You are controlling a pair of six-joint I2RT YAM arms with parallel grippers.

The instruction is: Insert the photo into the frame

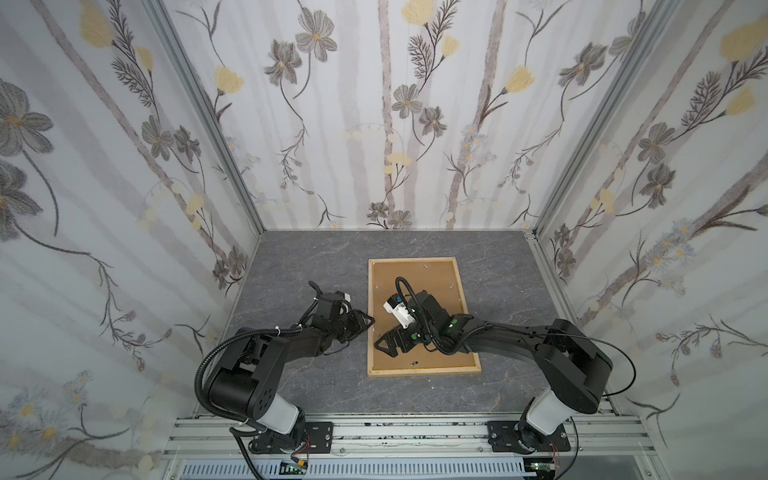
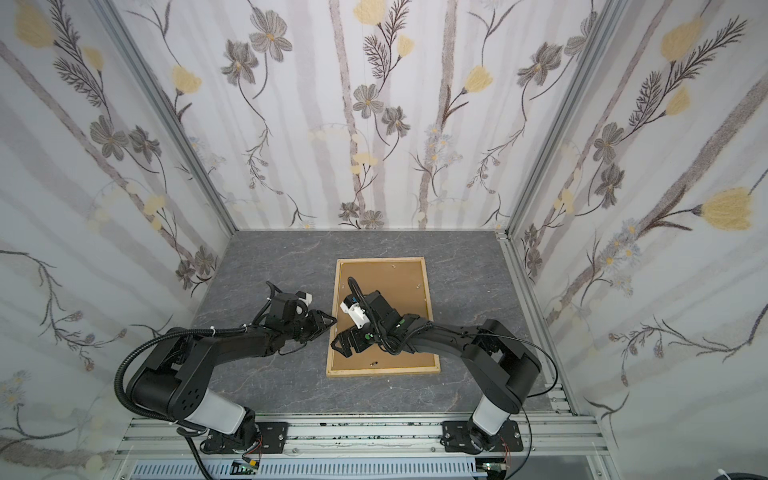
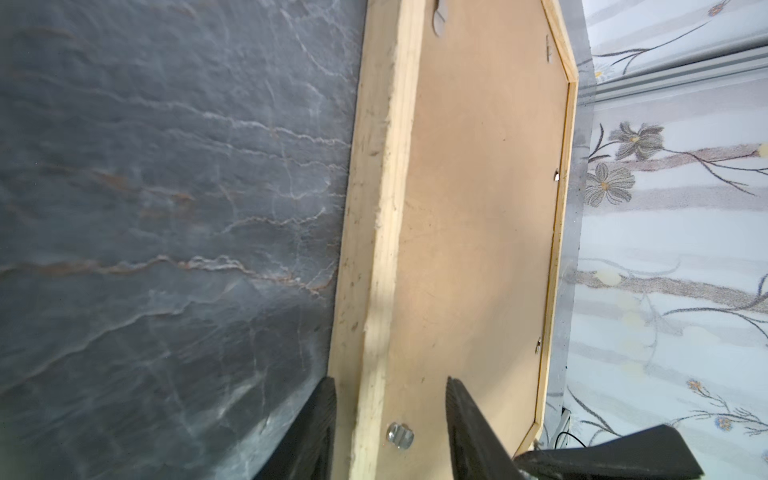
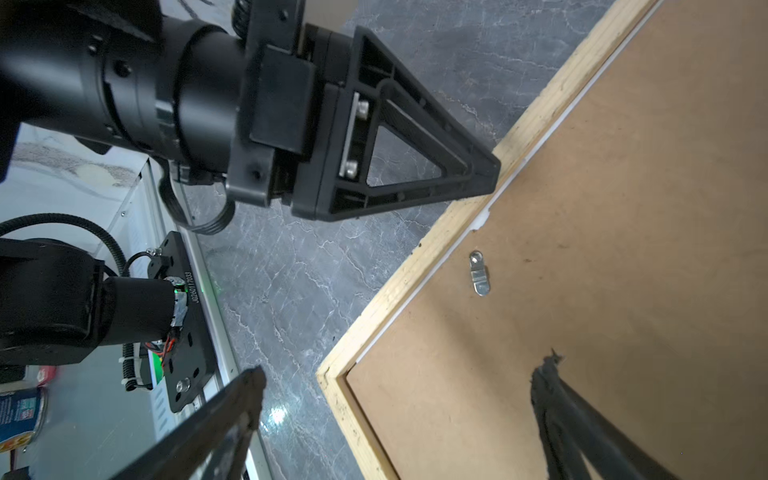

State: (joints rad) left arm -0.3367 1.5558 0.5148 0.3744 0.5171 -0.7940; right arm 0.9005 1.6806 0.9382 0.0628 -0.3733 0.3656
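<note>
Wooden frame — left end effector astride

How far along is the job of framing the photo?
Done, apparently: the backing panel sits inside the frame; a thin white line at its edge may be the photo. In hand: the left pincer straddles the frame's rail; the right pincer hangs open. Left: likely securing the panel's clips.
</note>
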